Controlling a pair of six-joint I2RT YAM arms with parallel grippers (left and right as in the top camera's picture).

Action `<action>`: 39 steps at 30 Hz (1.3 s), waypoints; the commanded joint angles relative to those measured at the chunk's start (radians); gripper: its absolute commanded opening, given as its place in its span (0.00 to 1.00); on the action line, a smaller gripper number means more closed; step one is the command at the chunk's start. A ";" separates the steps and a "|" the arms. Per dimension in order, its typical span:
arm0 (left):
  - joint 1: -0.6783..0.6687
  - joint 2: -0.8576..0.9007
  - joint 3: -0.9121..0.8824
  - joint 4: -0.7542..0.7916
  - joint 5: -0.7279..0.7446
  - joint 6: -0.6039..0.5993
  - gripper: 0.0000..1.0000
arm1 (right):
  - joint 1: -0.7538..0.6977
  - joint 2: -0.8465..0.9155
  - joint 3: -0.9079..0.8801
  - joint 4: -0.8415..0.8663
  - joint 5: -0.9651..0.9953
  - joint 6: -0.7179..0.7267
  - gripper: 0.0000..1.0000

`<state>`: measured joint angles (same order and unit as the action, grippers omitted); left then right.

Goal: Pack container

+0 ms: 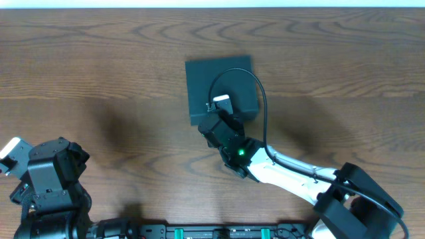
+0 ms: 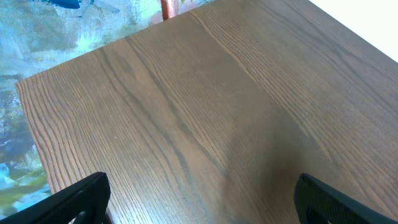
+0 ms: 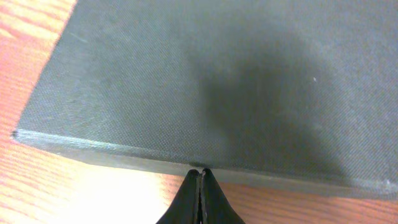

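Closest in, from the right wrist: right gripper (image 3: 200, 180), black fingertips pressed flat together, nothing pinched between them. Tips right up at the top edge of the near wall of the container (image 3: 186, 81); touching or just short, cannot tell. Beyond the tips, a dark matte lid, shut and flat, with a soft shadow across its middle.

From overhead: same container (image 1: 206, 83), square, a touch askew, flat on the wooden table (image 1: 99, 60), around the middle and a little toward the far side. Right arm reaching in from the near right corner, wrist over the box's near edge, black cable (image 1: 260, 86) looping above the lid, green light (image 1: 241, 152) glowing on the arm.

Over to the left wrist: left gripper (image 2: 202, 202), spread wide apart, one dark finger low in each bottom corner, only bare wood grain between. Left arm down at the near left corner, well apart from the box.
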<state>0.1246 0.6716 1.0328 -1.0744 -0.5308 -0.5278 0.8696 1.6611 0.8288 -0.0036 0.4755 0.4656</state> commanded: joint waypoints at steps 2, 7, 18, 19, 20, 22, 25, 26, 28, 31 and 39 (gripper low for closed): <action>0.007 -0.001 0.010 -0.003 -0.011 -0.011 0.95 | -0.012 0.002 0.022 0.016 0.013 0.033 0.02; 0.006 -0.001 0.010 -0.003 -0.011 -0.011 0.95 | -0.015 0.003 0.022 0.039 0.013 0.067 0.01; 0.007 -0.001 0.010 -0.003 -0.011 -0.011 0.95 | -0.018 -0.245 0.024 -0.008 0.010 -0.050 0.02; 0.007 -0.001 0.010 -0.003 -0.011 -0.011 0.95 | -0.032 -0.280 0.024 -0.024 0.001 -0.061 0.02; 0.007 -0.001 0.010 -0.003 -0.011 -0.011 0.95 | -0.056 -0.320 0.024 -0.051 -0.017 -0.068 0.02; 0.007 -0.001 0.010 -0.003 -0.011 -0.011 0.95 | -0.117 -0.382 0.024 -0.112 -0.069 -0.076 0.01; 0.006 -0.001 0.010 -0.003 -0.011 -0.011 0.95 | -0.240 -0.460 0.024 -0.224 -0.203 -0.085 0.01; 0.007 -0.001 0.010 -0.003 -0.011 -0.011 0.95 | -0.286 -0.483 0.024 -0.257 -0.265 -0.099 0.01; 0.006 -0.001 0.010 -0.003 -0.011 -0.011 0.95 | -0.367 -0.521 0.024 -0.300 -0.372 -0.122 0.01; 0.007 -0.001 0.010 -0.003 -0.011 -0.011 0.95 | -0.481 -0.577 0.024 -0.349 -0.489 -0.160 0.01; 0.007 -0.001 0.010 -0.003 -0.011 -0.011 0.95 | -0.664 -0.719 0.021 -0.413 -0.510 -0.187 0.78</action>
<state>0.1246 0.6716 1.0328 -1.0744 -0.5308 -0.5278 0.2485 0.9768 0.8516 -0.4091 -0.0074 0.3054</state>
